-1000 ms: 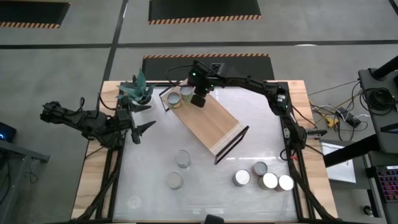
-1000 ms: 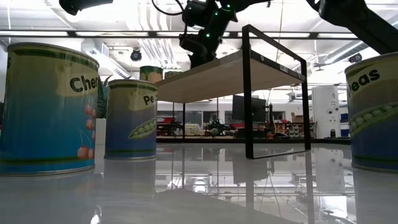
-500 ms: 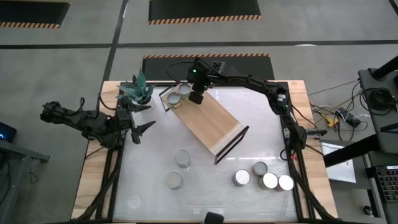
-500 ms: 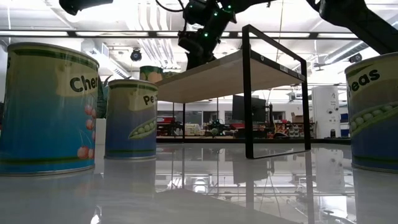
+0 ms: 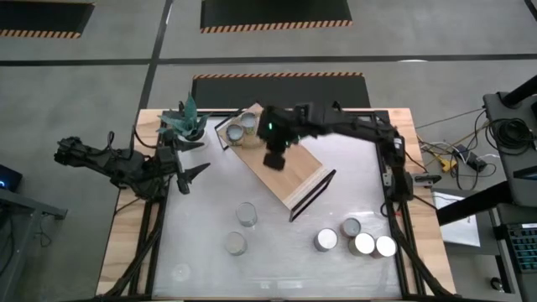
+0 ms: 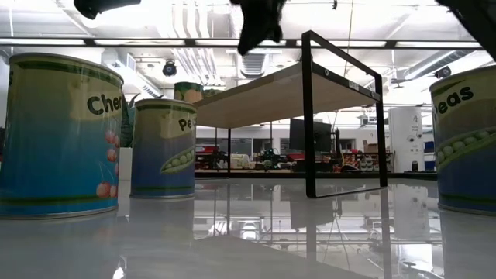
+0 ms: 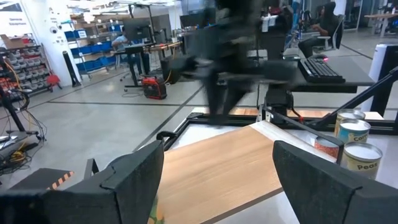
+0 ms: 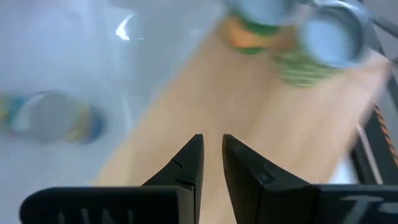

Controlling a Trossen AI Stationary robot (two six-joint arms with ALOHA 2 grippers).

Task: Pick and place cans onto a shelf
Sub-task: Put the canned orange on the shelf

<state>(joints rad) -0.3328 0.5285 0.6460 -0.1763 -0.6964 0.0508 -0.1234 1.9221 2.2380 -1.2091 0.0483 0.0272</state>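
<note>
Right claw (image 5: pixel 274 161) hovers over the shelf (image 5: pixel 289 172), cans (image 5: pixel 242 127) just beyond.

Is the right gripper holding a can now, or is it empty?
Empty. The right gripper hangs over the shelf with its fingers nearly shut and nothing between them; two cans already stand on the shelf's end.

White table (image 5: pixel 277 260), shelf (image 5: pixel 281 168) bearing two cans (image 5: pixel 242 129), six cans (image 5: pixel 246 214) around
</note>
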